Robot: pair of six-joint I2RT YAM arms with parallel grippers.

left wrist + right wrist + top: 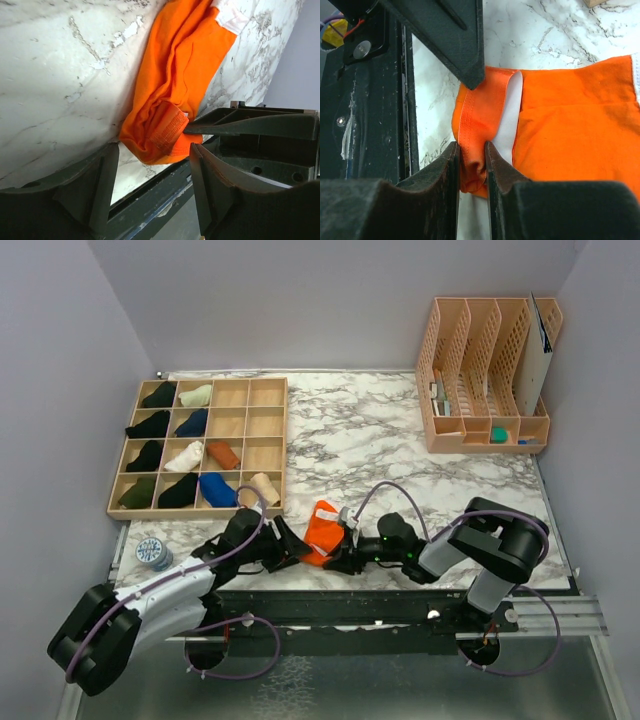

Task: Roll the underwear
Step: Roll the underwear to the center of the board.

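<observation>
At near table edge, right gripper (470,150) clamped tight on folded-over hem at near end of orange briefs (570,115), cloth squeezed between both fingers (496,172). Right beside it, left gripper (152,150) spread wide, nothing clamped, near corner of the briefs sitting in the gap between its 2 fingers (102,180). From right wrist view, 1 left fingertip touching the hem just next to the right gripper's pinch. Briefs lying on marble tabletop (380,430) close to its near edge, between the 2 grippers in top view. Near end bunched and folded over, rest spread mostly flat, white waistband (229,17) at far end pointing away from the arms. Left of left arm, near the table's near-left corner, small round blue-and-white object (153,552), kind not clear. Farther back on left, wooden divider tray (283,440), 4 rows by 4 columns. Rust-brown briefs (223,454) rolled up in 3rd compartment from left, 2nd row from near side. Small fabric bundles (158,424) in black, dark green, navy, blue, cream and beige filling most of the left 2 columns and part of the near row. Farthest, at far-right, peach slotted file organizer (480,340) upright by the back wall, a few small items in its slots, too small to name.
</observation>
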